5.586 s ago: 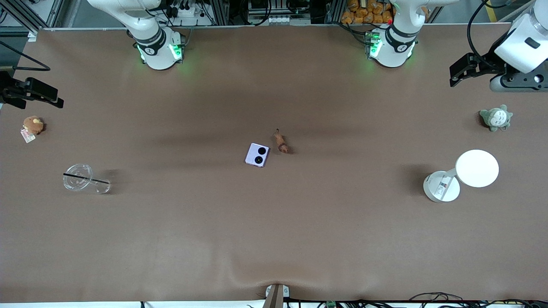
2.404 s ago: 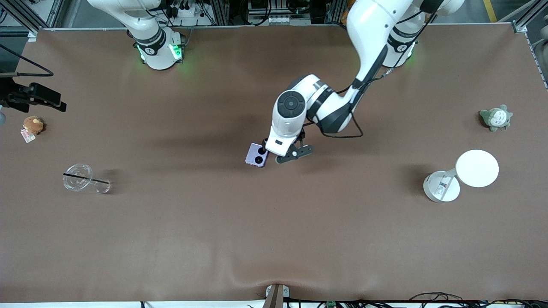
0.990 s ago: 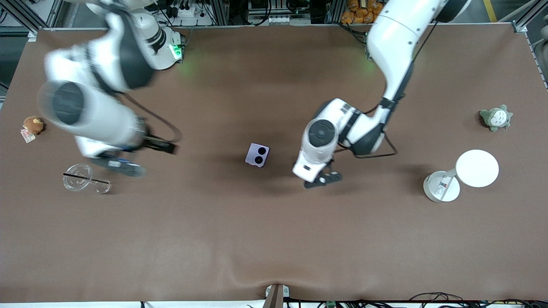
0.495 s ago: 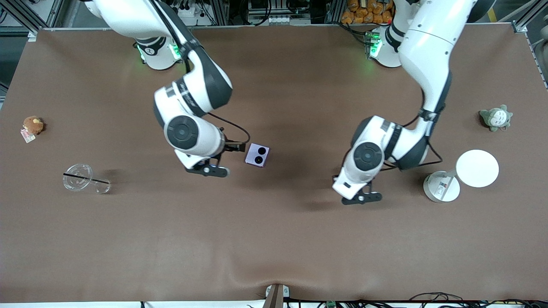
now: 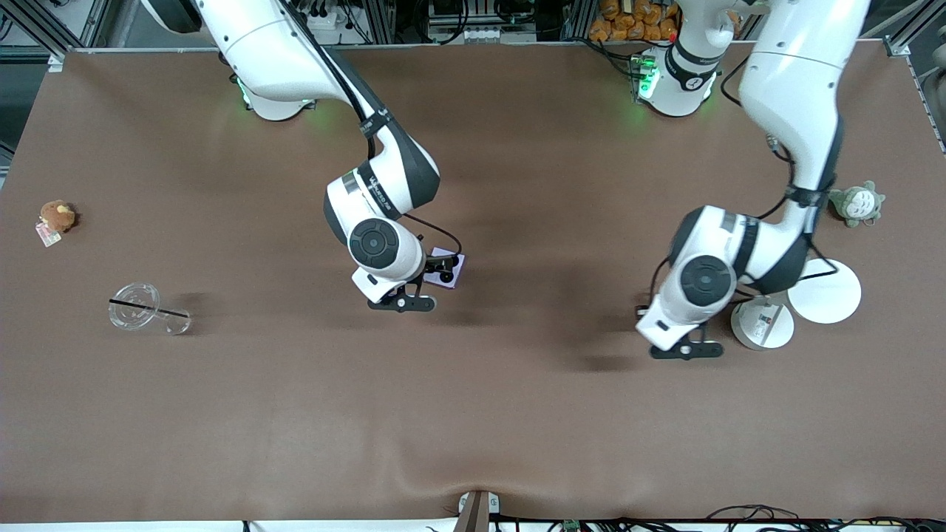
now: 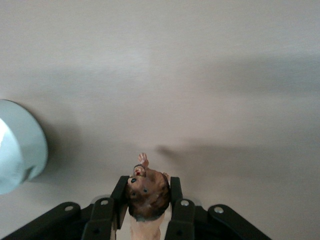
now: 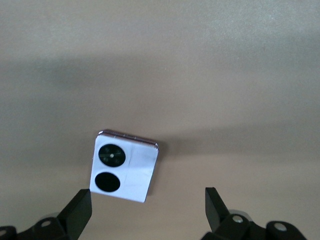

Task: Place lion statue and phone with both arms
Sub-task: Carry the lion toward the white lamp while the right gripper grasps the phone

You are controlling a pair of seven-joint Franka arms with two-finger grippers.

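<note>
The phone (image 5: pixel 448 267) lies flat on the brown surface (image 5: pixel 473 414), camera circles up, near the middle, and serves as the landmark here.

Right arm: the right gripper (image 5: pixel 403 303) hangs over the surface just beside the phone, on the side toward the right arm's end. In the right wrist view its fingers (image 7: pixel 77 212) stand wide apart, with the phone (image 7: pixel 124 166) lying ahead of them and off toward one finger, untouched. The phone is therefore not yet grasped.

Left arm: the left gripper (image 5: pixel 687 349) is well apart from the phone, toward the left arm's end of the surface, just beside the white round-based object (image 5: pixel 763 322). In the left wrist view the left gripper (image 6: pixel 148 200) is clamped on the lion statue (image 6: pixel 147 192), which sits between the fingers clear of the surface below.

Progress, as judged from these views:
1. Lion statue: picked up and in transit; release on the surface remains.
2. Phone: approach under way; alignment, closing, lift and placement remain.

A clear cup (image 5: pixel 148 314) and two plush toys (image 5: pixel 856 203) lie far from the phone and are not involved.
</note>
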